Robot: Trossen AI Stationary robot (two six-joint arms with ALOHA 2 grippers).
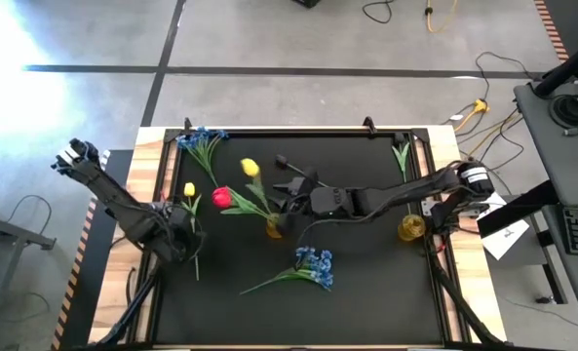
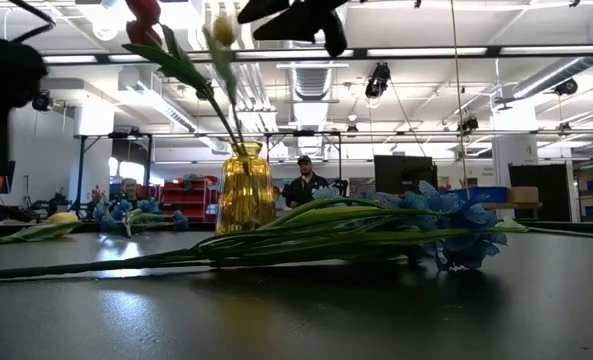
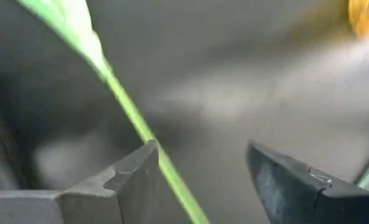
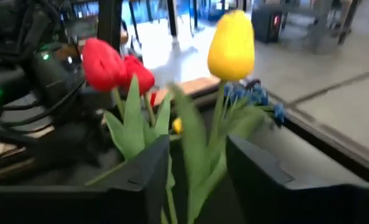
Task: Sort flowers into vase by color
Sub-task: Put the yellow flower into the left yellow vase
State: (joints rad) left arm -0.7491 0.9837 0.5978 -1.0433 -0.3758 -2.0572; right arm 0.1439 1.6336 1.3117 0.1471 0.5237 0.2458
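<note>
While the left gripper's point(image 3: 200, 168) jaws are spread about the yellow tulip's stem point(image 3: 134, 118) lying on the tabletop point(image 1: 366, 283), centre stem between jaws before pinching, clear of the right gripper point(image 4: 193, 168) spread beside the vase's point(image 1: 273, 228) tulips.

text: none legible | labels: none | numbers: none | signs: none

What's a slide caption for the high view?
Right end effector at the amber vase holding red and yellow tulips; left end effector over a loose stem.
</note>
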